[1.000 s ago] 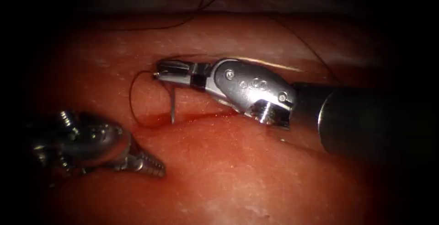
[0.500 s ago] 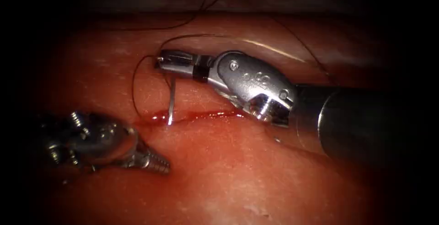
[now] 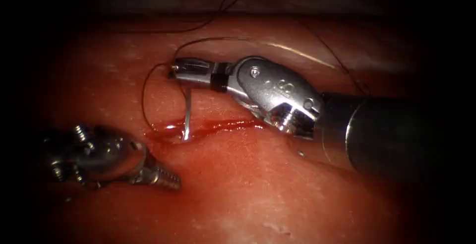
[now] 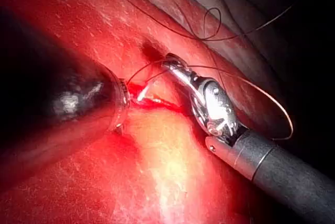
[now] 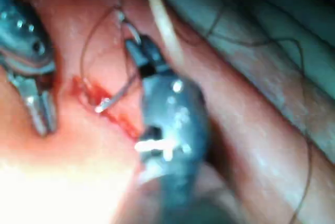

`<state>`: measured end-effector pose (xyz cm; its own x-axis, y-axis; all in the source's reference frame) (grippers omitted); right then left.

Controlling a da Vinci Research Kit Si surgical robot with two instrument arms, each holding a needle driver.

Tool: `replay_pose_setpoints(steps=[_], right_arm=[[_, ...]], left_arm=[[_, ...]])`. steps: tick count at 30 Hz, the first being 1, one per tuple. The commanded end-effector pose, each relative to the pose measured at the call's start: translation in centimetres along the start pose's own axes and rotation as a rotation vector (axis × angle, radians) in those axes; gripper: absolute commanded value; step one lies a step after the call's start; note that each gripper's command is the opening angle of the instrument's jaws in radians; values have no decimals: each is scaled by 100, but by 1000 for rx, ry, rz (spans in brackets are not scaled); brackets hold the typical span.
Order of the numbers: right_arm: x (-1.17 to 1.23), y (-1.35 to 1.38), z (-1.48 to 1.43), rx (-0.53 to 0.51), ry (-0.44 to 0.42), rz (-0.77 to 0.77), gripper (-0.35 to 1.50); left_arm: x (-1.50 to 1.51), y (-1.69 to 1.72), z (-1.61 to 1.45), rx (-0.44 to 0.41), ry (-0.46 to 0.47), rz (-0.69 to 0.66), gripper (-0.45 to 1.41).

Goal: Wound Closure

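My right tool (image 3: 174, 70), at centre frame in the endoscope view, is clamped on the needle (image 3: 187, 115) near its thread end; the tip meets the cut (image 3: 218, 125) amid red fluid (image 3: 163, 131). My left tool (image 3: 171, 181), lower left, rests with jaws together, holding nothing. Thread (image 3: 145, 95) loops left of the needle over the tissue (image 3: 258, 184).

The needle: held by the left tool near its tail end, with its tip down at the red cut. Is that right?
Not quite. In the endoscope view the right tool holds the needle near its tail end, jaws shut; the left tool holds nothing. The tip does reach down to the cut in the tissue.
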<state>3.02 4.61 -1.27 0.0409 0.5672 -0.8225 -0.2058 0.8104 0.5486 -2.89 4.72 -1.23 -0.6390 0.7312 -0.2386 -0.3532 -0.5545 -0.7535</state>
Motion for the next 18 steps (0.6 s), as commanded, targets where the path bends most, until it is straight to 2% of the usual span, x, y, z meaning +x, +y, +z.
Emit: replay_pose_setpoints(steps=[1, 6, 9, 18], right_arm=[[-3, 2, 8, 17, 0, -2, -35], [-3, 2, 7, 43, 5, 21, -35], [-3, 0, 7, 51, 11, 97, -35], [-4, -3, 8, 12, 11, 192, -35]], left_arm=[[2, -3, 7, -1, 1, 1, -17], [2, -3, 7, -1, 1, 1, -18], [2, -3, 7, -1, 1, 1, -17], [2, -3, 7, -1, 1, 1, -16]])
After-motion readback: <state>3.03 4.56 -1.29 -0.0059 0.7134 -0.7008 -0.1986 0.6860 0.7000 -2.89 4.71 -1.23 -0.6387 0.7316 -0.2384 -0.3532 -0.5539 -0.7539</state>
